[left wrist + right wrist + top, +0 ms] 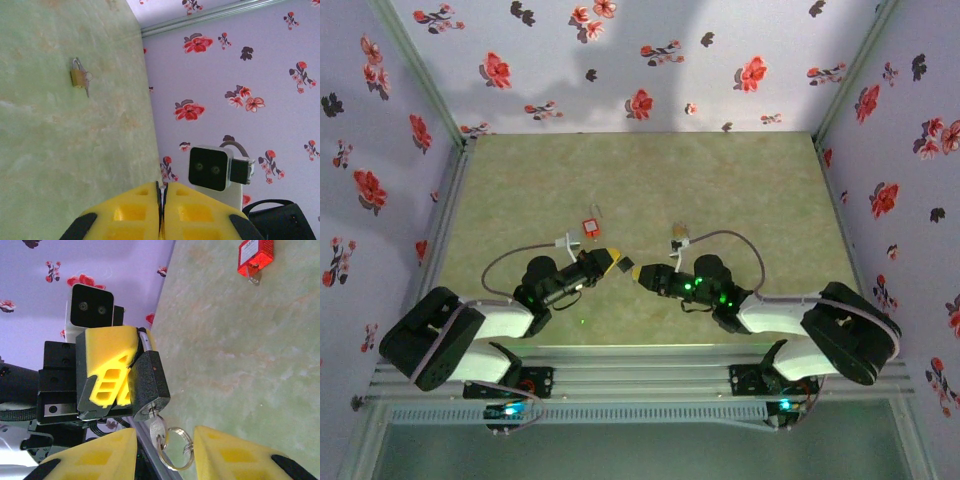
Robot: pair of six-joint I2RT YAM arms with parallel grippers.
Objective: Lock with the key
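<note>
Now | left pincer clamped on padlock | key between parted right pincer

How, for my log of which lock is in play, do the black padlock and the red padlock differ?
The black metal padlock is held off the table, pinched in the left hand; the red rectangular padlock lies free on the green table. The black padlock has a silver key with a ring in its keyhole; the red padlock holds a silver key too. Both show metal shackles.
</note>
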